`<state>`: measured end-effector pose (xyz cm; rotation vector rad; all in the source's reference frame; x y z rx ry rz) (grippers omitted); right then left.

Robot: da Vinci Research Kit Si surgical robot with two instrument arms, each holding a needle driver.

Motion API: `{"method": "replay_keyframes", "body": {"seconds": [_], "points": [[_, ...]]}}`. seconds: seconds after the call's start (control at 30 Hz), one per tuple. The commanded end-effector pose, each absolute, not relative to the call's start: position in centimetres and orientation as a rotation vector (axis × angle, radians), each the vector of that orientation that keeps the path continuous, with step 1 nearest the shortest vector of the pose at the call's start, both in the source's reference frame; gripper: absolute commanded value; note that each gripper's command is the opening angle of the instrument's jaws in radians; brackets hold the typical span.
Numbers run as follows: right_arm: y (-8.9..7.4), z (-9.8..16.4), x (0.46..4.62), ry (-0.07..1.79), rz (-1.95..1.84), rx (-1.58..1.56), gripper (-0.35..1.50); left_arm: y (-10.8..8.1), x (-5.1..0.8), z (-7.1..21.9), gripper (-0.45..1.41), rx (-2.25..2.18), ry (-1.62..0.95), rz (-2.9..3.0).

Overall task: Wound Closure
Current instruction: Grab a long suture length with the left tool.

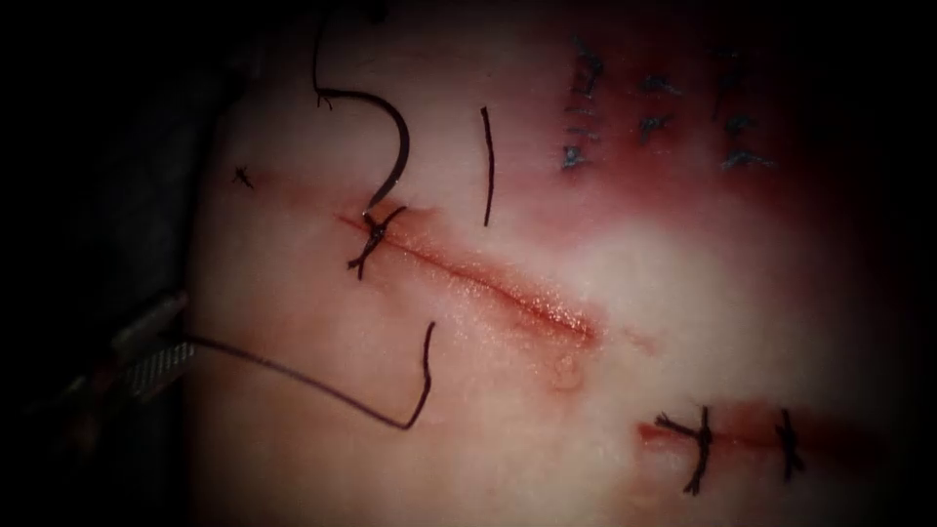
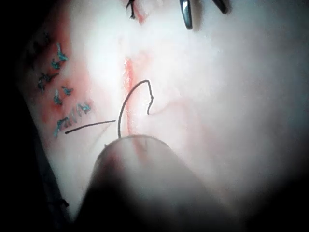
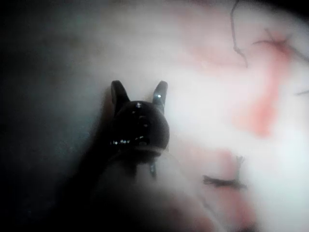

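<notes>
The tissue (image 1: 293, 468) carried a slanting cut (image 1: 488, 283), open along most of its run, with one knotted stitch (image 1: 371, 239) across its left end. The curved needle (image 1: 398, 137) lay on the tissue just above that stitch, held by neither tool. Its point came down right beside the knot, and I could not tell whether the tip entered the tissue. Thread ran from the needle's tail (image 1: 317, 59) up toward the tissue's far edge.

At the tissue's left edge the left tool (image 1: 181, 344) had its jaws open around a second thread strand (image 1: 293, 383). That strand swept across the tissue below the cut, then hooked upward to a free end. A short cut thread piece (image 1: 487, 166) lay loose right of the needle, well apart from it. Blue knotted stitches (image 1: 654, 112) sat near the far right corner. A second cut (image 1: 742, 434) near the front right corner bore two stitches.

In the right wrist view the right tool (image 3: 139, 87) hung over the tissue with its jaws spread, grasping nothing.
</notes>
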<state>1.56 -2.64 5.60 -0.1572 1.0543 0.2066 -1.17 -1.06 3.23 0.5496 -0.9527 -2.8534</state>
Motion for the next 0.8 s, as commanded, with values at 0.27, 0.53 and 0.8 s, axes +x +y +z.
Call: {"method": "replay_keyframes", "body": {"seconds": [0.27, 0.53, 0.8], "points": [[-2.64, 5.65, 1.6, 1.055, 0.207, -0.155, 1.45, -1.03, -1.08, 3.36, -0.35, 0.454, -0.869, -2.843], [-2.51, 5.55, 1.38, 1.065, 0.222, -0.121, 1.35, -1.04, -1.06, 3.44, -0.35, 0.559, -0.854, -2.815], [-1.96, 5.3, 0.89, 1.079, 0.267, -0.087, 0.83, -0.81, -1.1, 3.78, -0.35, 0.623, -0.829, -2.87]]}}
